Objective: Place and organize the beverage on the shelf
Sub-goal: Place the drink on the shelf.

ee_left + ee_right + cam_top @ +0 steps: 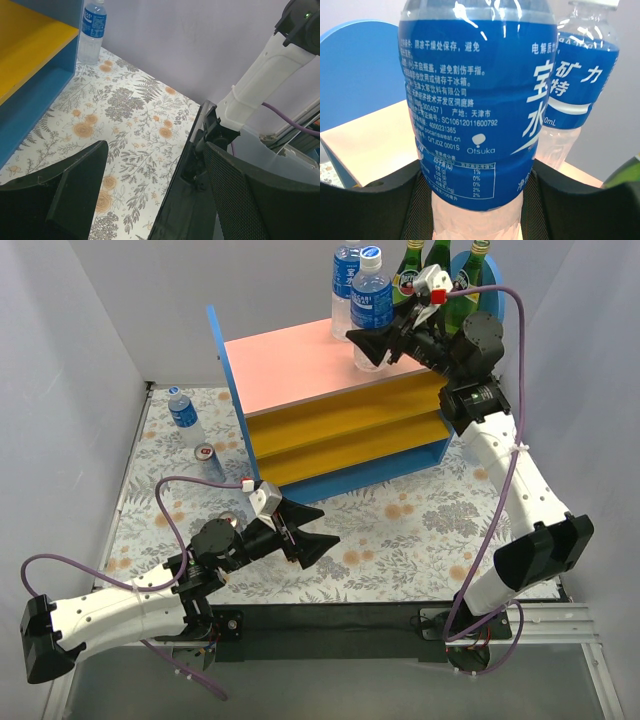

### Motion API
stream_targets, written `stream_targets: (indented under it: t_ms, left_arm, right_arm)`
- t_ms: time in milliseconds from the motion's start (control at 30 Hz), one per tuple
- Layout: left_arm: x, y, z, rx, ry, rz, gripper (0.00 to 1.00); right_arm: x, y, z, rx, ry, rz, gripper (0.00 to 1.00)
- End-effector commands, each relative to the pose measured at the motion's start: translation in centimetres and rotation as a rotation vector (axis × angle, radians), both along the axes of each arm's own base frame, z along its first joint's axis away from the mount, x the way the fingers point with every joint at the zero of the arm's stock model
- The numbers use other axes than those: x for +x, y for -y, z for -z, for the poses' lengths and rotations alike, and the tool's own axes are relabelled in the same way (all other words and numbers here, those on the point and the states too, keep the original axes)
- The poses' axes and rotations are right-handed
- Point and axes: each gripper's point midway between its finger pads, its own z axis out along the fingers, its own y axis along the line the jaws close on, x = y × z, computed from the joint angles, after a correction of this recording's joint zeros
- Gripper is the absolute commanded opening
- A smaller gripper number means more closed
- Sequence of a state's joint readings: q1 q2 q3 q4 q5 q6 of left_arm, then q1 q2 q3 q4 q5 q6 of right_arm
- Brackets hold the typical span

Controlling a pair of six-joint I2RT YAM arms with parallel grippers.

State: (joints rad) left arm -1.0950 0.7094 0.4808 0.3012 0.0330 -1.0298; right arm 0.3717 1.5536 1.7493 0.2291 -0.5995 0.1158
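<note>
Beverage stock is split between the shelf and the tabletop. On the shelf's pink top board, one blue-labelled plastic bottle stands upright near the front edge. Its lower body is clamped by the right tool, and the right wrist view shows both pads pressed against it below the label. A second plastic bottle stands just behind it, close beside. Three green glass bottles show at the far right end by the blue round-topped panel, partly hidden by the right arm; whether they rest on the board cannot be told.

Left of the shelf on the tabletop is a third plastic bottle, apparently upright, with a silver-red can near it. A second can sits beside the left arm's wrist, partly hidden. The left wrist view shows a fourth plastic bottle upright on the tabletop by the shelf's blue side panel.

The left tool hangs over the tabletop in front of the shelf, fingers spread wide, gripping nothing.
</note>
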Motion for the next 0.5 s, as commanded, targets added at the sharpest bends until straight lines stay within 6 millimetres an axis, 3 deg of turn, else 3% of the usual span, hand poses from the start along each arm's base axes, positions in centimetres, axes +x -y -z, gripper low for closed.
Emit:
stream_targets:
  t_ms: [0, 467]
  left_arm:
    - [0.0, -0.3, -0.4, -0.027, 0.004, -0.01, 0.76]
    - [-0.2, -0.6, -0.5, -0.044, -0.001, -0.009, 0.76]
  right_arm:
    - [-2.7, 1.1, -7.4, 0.157, 0.232, 0.04, 0.01]
    - [-0.1, 1.0, -6.0, 0.233, 0.137, 0.13, 0.01]
